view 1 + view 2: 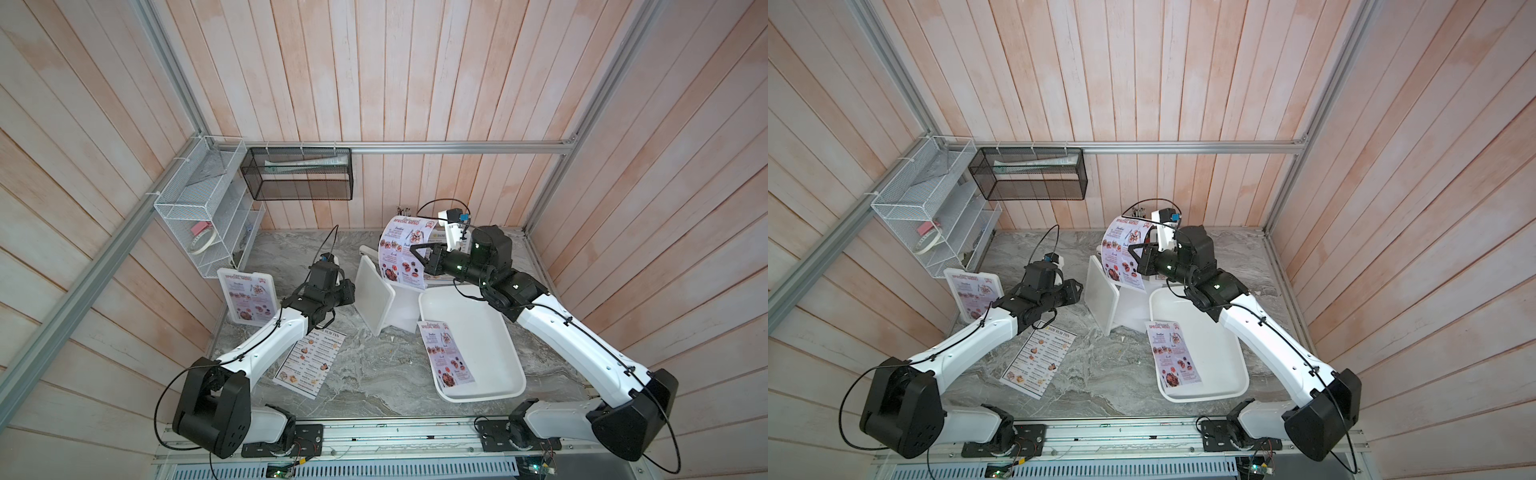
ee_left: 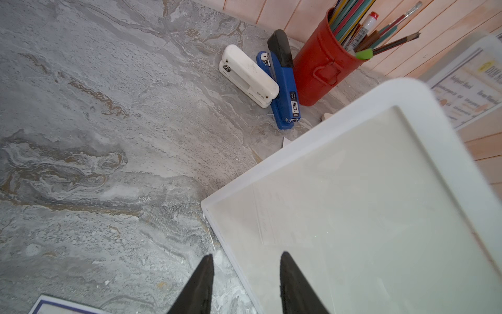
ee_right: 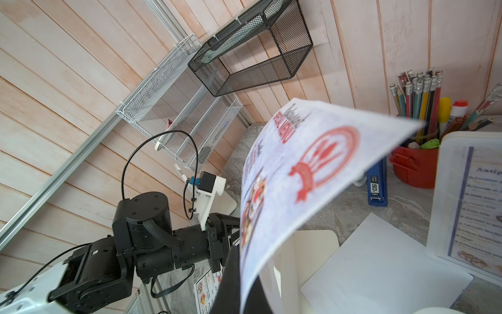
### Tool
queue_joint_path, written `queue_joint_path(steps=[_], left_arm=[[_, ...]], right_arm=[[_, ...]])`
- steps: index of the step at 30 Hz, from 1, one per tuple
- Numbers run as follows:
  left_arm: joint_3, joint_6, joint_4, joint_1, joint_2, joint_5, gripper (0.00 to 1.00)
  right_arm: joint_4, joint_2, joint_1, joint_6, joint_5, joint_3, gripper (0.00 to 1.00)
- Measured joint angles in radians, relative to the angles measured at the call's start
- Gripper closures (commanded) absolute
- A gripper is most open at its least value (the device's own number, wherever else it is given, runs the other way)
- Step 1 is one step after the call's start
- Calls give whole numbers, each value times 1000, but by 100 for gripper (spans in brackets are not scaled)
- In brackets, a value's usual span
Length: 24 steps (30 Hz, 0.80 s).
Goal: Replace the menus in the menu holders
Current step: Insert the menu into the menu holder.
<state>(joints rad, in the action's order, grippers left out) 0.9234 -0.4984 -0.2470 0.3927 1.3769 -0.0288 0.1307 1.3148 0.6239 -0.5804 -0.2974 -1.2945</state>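
- Near bench back edge: my right gripper is closed on menu, held raised by holder, presumably for insertion.
- My left gripper, half-spread, hovers beside holder edge, with nothing between its fingers.

A white stapler and a blue stapler lie side by side — just beside a red pencil cup.
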Motion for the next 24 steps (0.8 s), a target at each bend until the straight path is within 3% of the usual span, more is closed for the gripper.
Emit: queue_joint_path(steps=[24], left_arm=[[41,22,-84,35,-50,30,58]], right_arm=[[-7,76,-16,12,0,0,100]])
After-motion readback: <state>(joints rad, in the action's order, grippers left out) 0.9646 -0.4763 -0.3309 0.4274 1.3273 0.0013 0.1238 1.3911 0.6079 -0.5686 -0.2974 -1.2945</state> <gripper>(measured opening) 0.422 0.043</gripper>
